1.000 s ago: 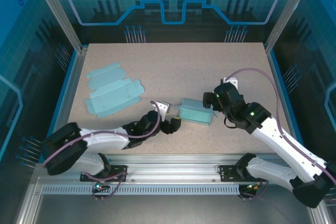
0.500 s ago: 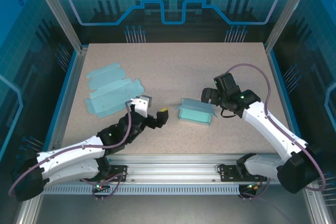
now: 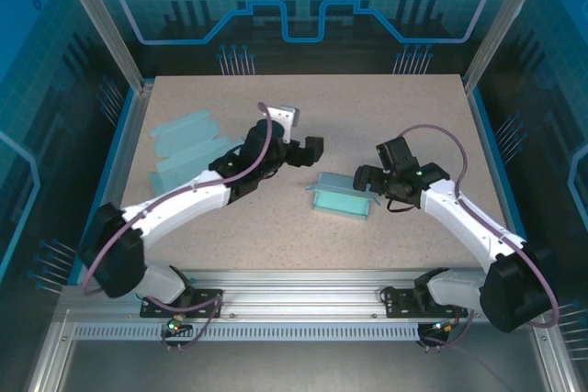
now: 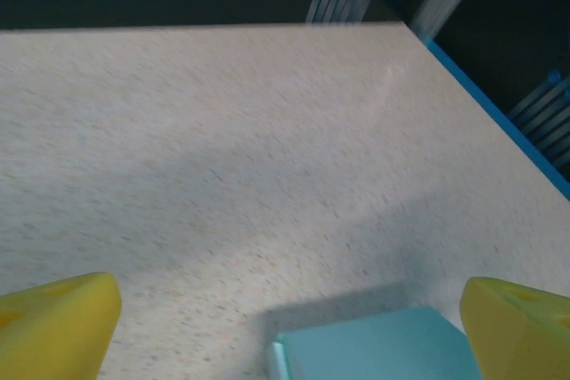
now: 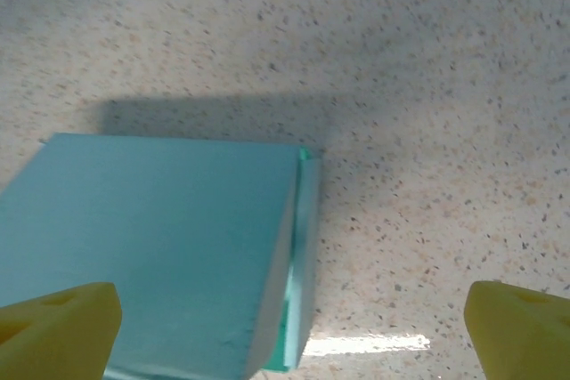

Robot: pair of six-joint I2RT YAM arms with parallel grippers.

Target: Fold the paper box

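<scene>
Paper box (image 3: 340,196): You will find it on the counter (image 3: 386,117), near centre, between the two arms. It stands as a low, three-dimensional form rather than a flat sheet.
Top panel (image 5: 151,238): From the right wrist it stands raised at a slant over the open body. Along its right edge a narrow gap shows, with a paler inner wall visible beneath it.
Right pincer (image 3: 367,177): It sits just beside the box's right end with its jaws spread wide, gripping nothing. The yellow fingertips (image 5: 521,327) flank the box, but whether the left-hand tip touches it cannot be confirmed.
Left pincer (image 3: 310,148): It is farther back, up and to the left of the box and apart from it. Its jaws are wide and empty, and its wrist view looks down on one corner of the box.
Flat paper blanks (image 3: 184,130): They lie at the far left of the counter, unfolded and partly hidden behind the left arm.
Done, in my judgement: The box is formed but its lid is still open, and it rests on its own with neither pincer holding it.
Left, in my judgement: You should fold down the lid and its flaps to close the box. Whether the flat blanks belong to this job cannot be told.
</scene>
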